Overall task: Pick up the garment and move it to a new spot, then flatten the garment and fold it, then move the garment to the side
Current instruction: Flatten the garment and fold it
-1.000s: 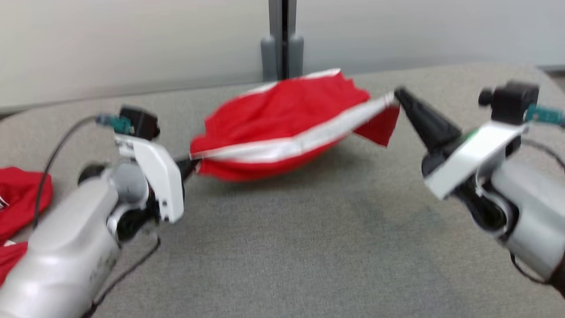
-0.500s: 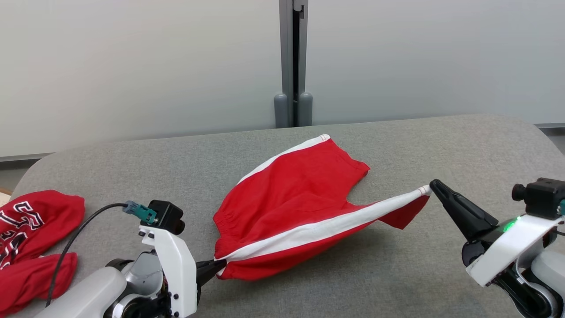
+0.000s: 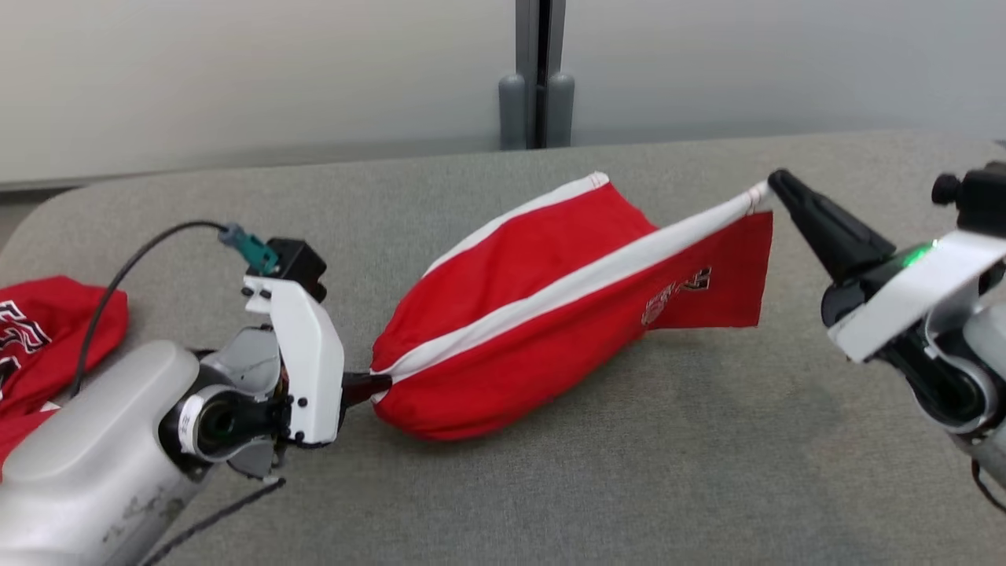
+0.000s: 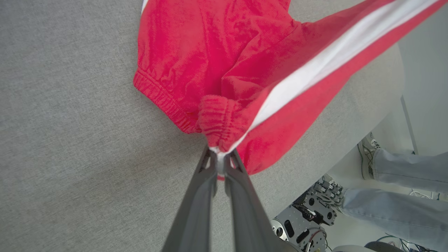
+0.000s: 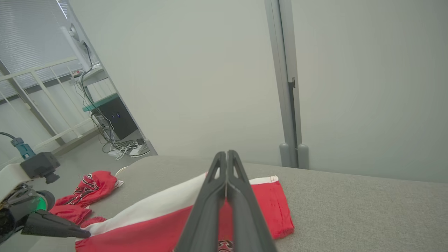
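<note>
The garment [image 3: 550, 314] is a pair of red shorts with a white side stripe, stretched above the grey table [image 3: 629, 472] between both grippers. My left gripper [image 3: 377, 387] is shut on the elastic waistband [image 4: 217, 126] at the lower left. Up at the right, my right gripper [image 3: 774, 182] is shut on the leg hem's white stripe, and that end hangs higher. In the right wrist view my right gripper [image 5: 226, 157] has its fingers pressed together over the garment [image 5: 273, 203]. The garment's far half rests on the table.
A second red garment [image 3: 47, 338] with lettering lies at the table's left edge, also in the right wrist view [image 5: 92, 185]. A grey wall with a post [image 3: 538, 71] stands behind the table. A person's legs [image 4: 402, 182] stand beside the table.
My right gripper has kept the hem end at about the same height, with the stripe still taut and a printed logo now showing. The head camera has tilted down.
</note>
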You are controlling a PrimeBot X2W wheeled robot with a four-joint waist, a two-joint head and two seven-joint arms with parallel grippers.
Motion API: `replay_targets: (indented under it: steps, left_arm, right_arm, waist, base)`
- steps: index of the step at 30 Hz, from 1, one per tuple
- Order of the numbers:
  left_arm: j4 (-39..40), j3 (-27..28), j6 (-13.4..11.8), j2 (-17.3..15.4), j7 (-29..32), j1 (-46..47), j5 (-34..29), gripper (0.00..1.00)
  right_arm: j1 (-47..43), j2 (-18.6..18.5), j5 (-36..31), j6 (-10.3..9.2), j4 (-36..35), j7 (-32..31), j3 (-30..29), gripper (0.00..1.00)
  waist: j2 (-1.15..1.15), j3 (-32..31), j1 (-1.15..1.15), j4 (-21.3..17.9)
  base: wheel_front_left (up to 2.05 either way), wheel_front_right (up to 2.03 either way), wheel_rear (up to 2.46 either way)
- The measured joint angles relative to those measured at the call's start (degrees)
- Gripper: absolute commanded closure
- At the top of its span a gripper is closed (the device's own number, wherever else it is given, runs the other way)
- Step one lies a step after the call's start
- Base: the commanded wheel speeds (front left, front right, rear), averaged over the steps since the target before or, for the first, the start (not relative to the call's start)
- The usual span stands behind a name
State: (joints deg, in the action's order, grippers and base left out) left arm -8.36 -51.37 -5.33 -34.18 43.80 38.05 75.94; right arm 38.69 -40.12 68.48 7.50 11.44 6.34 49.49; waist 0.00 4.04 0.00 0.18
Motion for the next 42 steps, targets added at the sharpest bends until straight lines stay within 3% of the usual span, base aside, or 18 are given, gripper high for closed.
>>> replay_targets:
  steps: [7, 12, 22, 31, 32, 33, 34, 36, 37, 38, 39, 40, 42]
  left_arm:
    - [-6.7, -0.5, 2.3, 4.5, 10.1, 13.0, 0.9, 1.00]
    - [-11.2, -0.4, 1.7, 7.4, 15.6, 20.1, 2.1, 1.00]
    - [-18.5, 0.0, 0.1, 11.5, 17.9, 30.3, 0.2, 1.00]
    - [-21.4, 1.4, 0.3, 13.3, 16.7, 32.8, 0.3, 1.00]
    - [-21.8, 1.4, 0.4, 13.4, 16.8, 32.8, 0.3, 0.70]
    - [-22.1, 1.4, 0.5, 13.5, 16.7, 32.8, 0.3, 0.10]
    - [-22.3, 1.4, 0.5, 13.6, 16.6, 32.8, 0.3, 0.00]
    - [-22.9, 1.3, 0.8, 13.6, 16.6, 32.8, 0.3, 0.00]
    - [-23.1, 1.4, 1.0, 13.6, 16.2, 32.7, 0.3, 0.00]
    - [-23.4, 1.4, 1.1, 13.6, 16.1, 32.7, 0.3, 0.00]
    - [-23.5, 1.3, 1.3, 13.6, 16.0, 32.5, 0.3, 0.00]
    - [-23.7, 1.3, 1.4, 13.6, 15.5, 32.5, 0.3, 0.00]
    - [-23.9, 0.8, 2.0, 13.2, 15.0, 32.5, -0.7, 0.00]
  right_arm:
    - [10.6, 1.7, 0.5, 0.00, 7.1, -2.7, -2.6, 1.00]
    - [18.2, 4.0, 0.0, 0.00, 12.8, -5.9, -1.3, 1.00]
    - [29.6, 8.6, 0.6, 0.00, 24.6, -8.8, 3.0, 1.00]
    - [35.3, 10.6, 2.1, 0.00, 31.3, -8.5, 6.4, 1.00]
    - [35.6, 10.8, 2.1, -0.01, 31.9, -8.3, 6.8, 1.00]
    - [35.8, 11.0, 2.2, -0.01, 32.6, -8.0, 7.0, 1.00]
    - [36.0, 11.3, 2.4, 0.00, 33.0, -7.7, 7.4, 1.00]
    - [36.3, 11.7, 2.7, -0.01, 34.3, -7.2, 8.3, 1.00]
    - [36.3, 11.9, 2.9, -0.01, 34.9, -6.8, 8.6, 0.74]
    - [36.3, 12.2, 3.0, -0.01, 35.5, -6.2, 8.9, 0.20]
    - [36.3, 12.5, 3.1, -0.01, 36.1, -5.6, 9.2, 0.20]
    - [36.2, 12.7, 3.2, -0.01, 36.4, -4.8, 9.3, 0.00]
    - [35.7, 13.2, 3.6, -0.01, 37.0, -2.3, 9.6, 0.00]
  waist:
    - [0.00, 9.2, 0.00, 1.1]
    - [0.00, 15.3, 0.00, 2.3]
    - [0.00, 24.9, 0.00, 6.0]
    - [0.00, 27.1, 0.00, 8.4]
    - [0.00, 27.0, 0.00, 8.5]
    - [0.00, 27.0, 0.00, 8.5]
    - [0.00, 26.9, 0.00, 8.6]
    - [0.00, 26.5, 0.00, 8.6]
    - [0.00, 26.3, 0.00, 8.6]
    - [0.00, 26.0, 0.00, 8.6]
    - [0.00, 25.7, 0.00, 8.6]
    - [0.00, 25.4, 0.00, 8.6]
    - [0.00, 24.6, 0.00, 8.6]
  base:
    - [0.00, 0.00, 0.00]
    - [0.00, 0.00, 0.00]
    - [0.00, 0.00, 0.00]
    - [0.00, 0.00, 0.00]
    - [0.00, 0.00, 0.00]
    - [0.00, 0.00, 0.00]
    - [0.00, 0.00, 0.00]
    - [0.00, 0.00, 0.00]
    - [0.00, 0.00, 0.00]
    - [0.00, 0.00, 0.00]
    - [0.00, 0.00, 0.00]
    - [0.00, 0.00, 0.00]
    - [0.00, 0.00, 0.00]
